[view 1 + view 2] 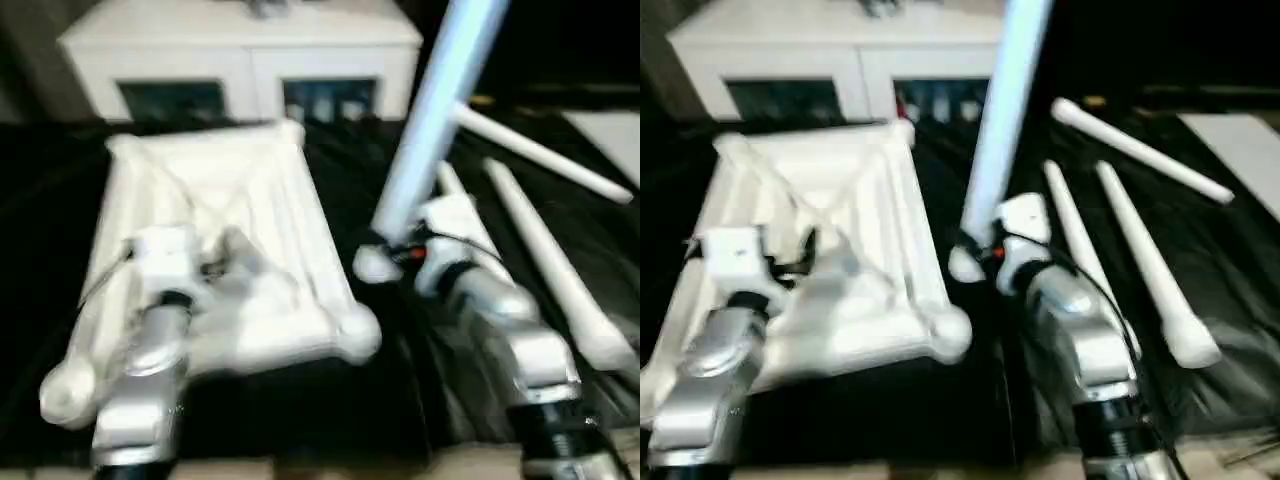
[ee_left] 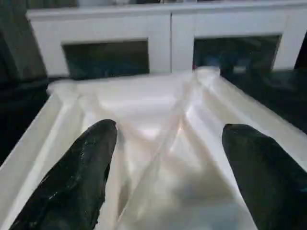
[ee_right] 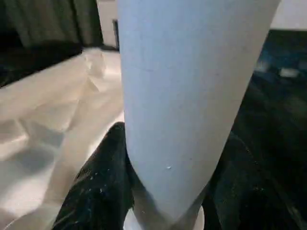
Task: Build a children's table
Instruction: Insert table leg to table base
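With the right end effector [image 1: 385, 262] clamped low on the upright leg [image 1: 432, 120] just beside the upturned tabletop [image 1: 215, 250], line its foot squarely over the near corner socket [image 1: 358, 335] before pressing, while the spread left end effector [image 2: 165, 177] hovers over the ribs.

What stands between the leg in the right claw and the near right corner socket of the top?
Nothing visible. The leg in the right claw stands upright just beside the socket, with bare dark cloth between them.
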